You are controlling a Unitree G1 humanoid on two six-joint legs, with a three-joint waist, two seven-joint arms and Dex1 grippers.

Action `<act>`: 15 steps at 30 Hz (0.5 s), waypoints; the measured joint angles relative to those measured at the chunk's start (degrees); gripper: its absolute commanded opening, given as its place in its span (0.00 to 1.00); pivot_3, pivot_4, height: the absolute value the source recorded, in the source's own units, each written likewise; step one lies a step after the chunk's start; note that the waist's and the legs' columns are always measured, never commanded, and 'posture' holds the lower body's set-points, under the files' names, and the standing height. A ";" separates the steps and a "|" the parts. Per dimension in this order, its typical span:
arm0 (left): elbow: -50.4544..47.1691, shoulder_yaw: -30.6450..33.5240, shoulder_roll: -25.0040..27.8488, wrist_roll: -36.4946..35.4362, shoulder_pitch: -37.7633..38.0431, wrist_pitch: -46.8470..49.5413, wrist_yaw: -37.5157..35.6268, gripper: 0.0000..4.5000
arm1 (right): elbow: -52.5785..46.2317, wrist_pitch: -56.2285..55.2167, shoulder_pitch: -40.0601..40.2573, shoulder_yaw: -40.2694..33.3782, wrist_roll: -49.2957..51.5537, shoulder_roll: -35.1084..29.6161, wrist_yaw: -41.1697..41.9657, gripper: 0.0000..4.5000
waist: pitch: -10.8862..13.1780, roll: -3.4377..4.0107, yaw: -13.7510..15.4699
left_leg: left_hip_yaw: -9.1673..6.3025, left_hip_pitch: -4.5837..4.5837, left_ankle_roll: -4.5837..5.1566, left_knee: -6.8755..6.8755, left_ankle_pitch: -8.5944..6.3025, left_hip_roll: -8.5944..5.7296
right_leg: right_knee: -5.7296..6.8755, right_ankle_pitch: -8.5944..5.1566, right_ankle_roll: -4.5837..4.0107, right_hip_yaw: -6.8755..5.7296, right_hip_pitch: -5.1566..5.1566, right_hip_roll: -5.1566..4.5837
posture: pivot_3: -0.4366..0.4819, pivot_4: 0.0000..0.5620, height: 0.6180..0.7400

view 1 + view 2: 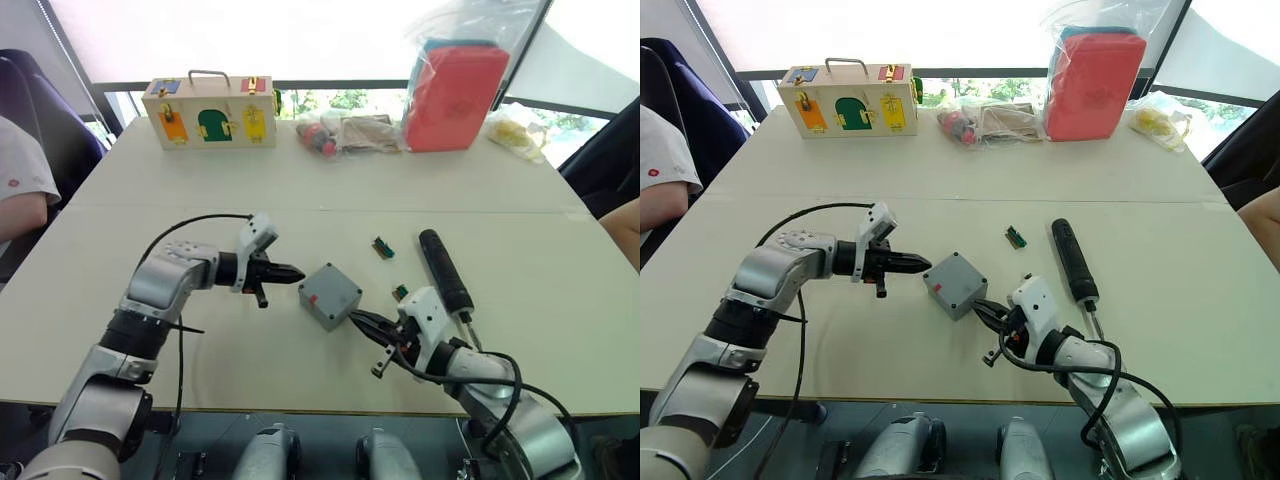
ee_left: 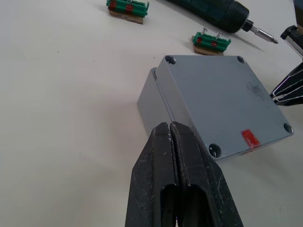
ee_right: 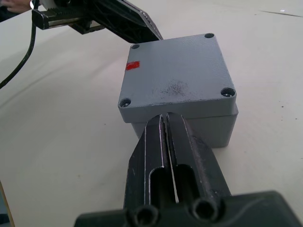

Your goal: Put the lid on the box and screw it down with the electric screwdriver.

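**Lidded grey box flanked by two closed tools**

The smooth cream table (image 1: pixel 520 250) carries everything. Near its middle sits the square grey plastic box (image 2: pixel 154 97), deep-walled, with the flat grey plastic lid (image 2: pixel 222 101) on top; the lid is matt, slightly scuffed, has recessed corner holes and a small red mark. The black cylindrical electric screwdriver (image 1: pixel 445 270) lies just right of the box, thin metal bit exposed. The left tool (image 1: pixel 290 272) sits just beside the box's left corner, black fingers pressed together, empty. The right tool (image 1: pixel 983 307) points at the box's near-right side, fingers likewise together, holding nothing.
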 measured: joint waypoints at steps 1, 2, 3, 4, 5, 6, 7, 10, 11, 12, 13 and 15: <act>0.02 -0.13 -0.24 0.10 -0.02 -0.01 -0.04 0.00 | 0.23 0.00 -0.29 0.15 -0.01 0.01 -0.05 0.01 | 0.00 0.00 -0.01 | 0.00 0.00 0.00 0.00 0.00 0.00 | 0.00 0.00 0.00 0.00 0.00 0.01 | 0.48 0.27 1.00; 0.02 -0.17 -0.38 0.13 -0.05 -0.03 -0.09 0.00 | 0.41 -0.01 -0.51 0.27 -0.01 0.02 -0.10 0.01 | 0.00 0.00 -0.02 | 0.00 0.00 0.00 0.01 0.00 0.00 | 0.00 0.00 0.00 0.00 0.00 0.01 | 0.48 0.27 1.00; 0.02 -0.25 -0.47 0.20 -0.12 -0.03 -0.13 0.00 | 0.53 -0.01 -0.72 0.37 -0.01 0.06 -0.21 0.01 | 0.00 0.00 -0.02 | 0.00 0.00 0.00 0.01 0.00 0.00 | 0.00 0.01 0.01 0.00 0.00 0.01 | 0.48 0.27 1.00; 0.02 -0.40 -0.52 0.28 -0.26 -0.04 -0.17 0.00 | 0.65 -0.01 -0.98 0.44 -0.01 0.14 -0.41 0.01 | 0.00 0.00 -0.01 | 0.00 0.00 0.00 0.01 0.00 0.00 | 0.00 0.01 0.01 0.00 0.00 0.02 | 0.48 0.27 1.00; 0.02 -0.44 -0.55 0.34 -0.34 -0.06 -0.19 0.00 | 0.72 -0.01 -1.14 0.51 0.00 0.16 -0.53 0.01 | 0.00 0.00 0.00 | 0.00 0.00 0.00 0.01 0.00 0.00 | 0.00 0.01 0.01 0.00 0.00 0.02 | 0.48 0.27 1.00; 0.02 -0.44 -0.55 0.47 -0.38 -0.08 -0.20 0.00 | 0.78 -0.01 -1.21 0.55 0.00 0.16 -0.61 0.01 | 0.00 0.00 -0.01 | 0.00 0.00 0.00 0.01 0.00 0.00 | 0.00 0.01 0.01 0.00 0.00 0.02 | 0.48 0.27 1.00; 0.02 -0.44 -0.56 0.58 -0.40 -0.09 -0.20 0.00 | 0.82 -0.01 -1.26 0.57 0.00 0.17 -0.71 0.01 | 0.00 0.00 -0.01 | 0.00 0.00 0.00 0.01 0.00 0.00 | 0.00 0.01 0.02 0.00 0.00 0.02 | 0.48 0.27 1.00; 0.36 -0.44 -0.96 0.99 -0.63 -0.28 -0.12 0.00 | 1.06 -0.01 -1.72 0.65 0.00 0.17 -1.06 0.01 | 0.00 0.00 0.01 | 0.00 0.00 0.00 0.02 0.00 0.00 | 0.00 0.01 0.01 -0.01 0.01 0.02 | 0.48 0.27 1.00; 0.75 -0.44 -1.11 1.07 -0.88 -0.44 -0.11 0.00 | 1.17 -0.02 -1.95 0.66 0.00 0.17 -1.11 0.01 | 0.00 0.00 0.01 | 0.00 0.00 0.00 0.03 0.00 0.00 | 0.00 0.01 0.02 -0.01 0.01 0.03 | 0.48 0.27 1.00; 0.98 -0.43 -1.29 1.16 -1.04 -0.75 -0.05 0.00 | 1.26 -0.03 -2.10 0.67 0.00 0.17 -1.13 0.01 | 0.00 0.00 0.01 | 0.00 -0.01 0.00 0.03 0.00 0.00 | 0.00 0.01 0.02 -0.01 0.01 0.03 | 0.48 0.27 1.00; 1.05 -0.42 -1.45 1.29 -1.14 -0.82 0.11 0.00 | 1.46 -0.09 -2.20 0.68 -0.01 0.17 -1.14 0.01 | 0.00 0.00 0.01 | 0.00 -0.01 0.00 0.04 0.00 0.00 | 0.00 0.01 0.03 -0.01 0.01 0.03 | 0.48 0.27 1.00; 1.13 -0.42 -1.76 1.55 -1.33 -0.89 0.51 0.00 | 2.04 -0.22 -2.49 0.75 -0.06 0.17 -1.22 0.01 | 0.00 0.00 0.00 | 0.00 -0.01 0.01 0.04 0.00 0.00 | 0.00 0.03 0.06 -0.01 0.02 0.04 | 0.48 0.27 1.00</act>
